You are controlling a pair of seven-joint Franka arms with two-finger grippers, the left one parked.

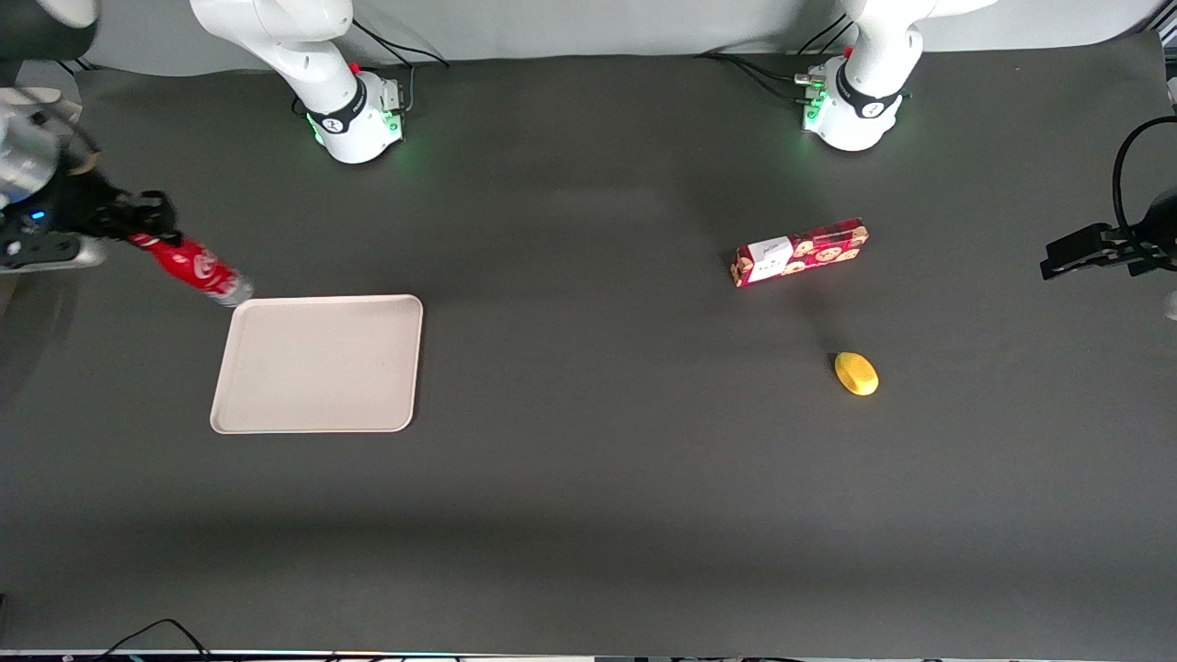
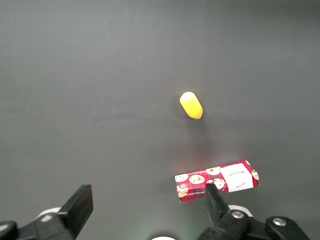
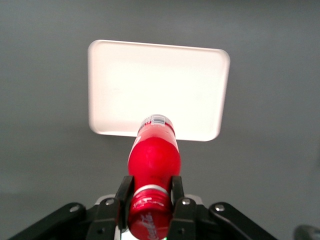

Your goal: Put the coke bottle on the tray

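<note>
Bottle in the air, not yet over its target: in the front view the coke bottle (image 1: 196,270) hangs tilted in the tool (image 1: 138,225), which is closed on its cap end. Its long axis runs from about ten o'clock down to four, clear base leading, ending just outside the tray's (image 1: 317,364) upper corner toward the working arm's end of the counter (image 1: 588,515). The tray lies toward four o'clock from the tool, bare, with open counter all around it.

The left wrist view shows only a cookie box (image 2: 217,180) and a yellow object (image 2: 191,105), both well apart from the tray.

In the right wrist view both fingers (image 3: 124,192) clamp the coke bottle (image 3: 154,159), whose base points at twelve o'clock, overlapping the tray's (image 3: 120,80) near rim.
</note>
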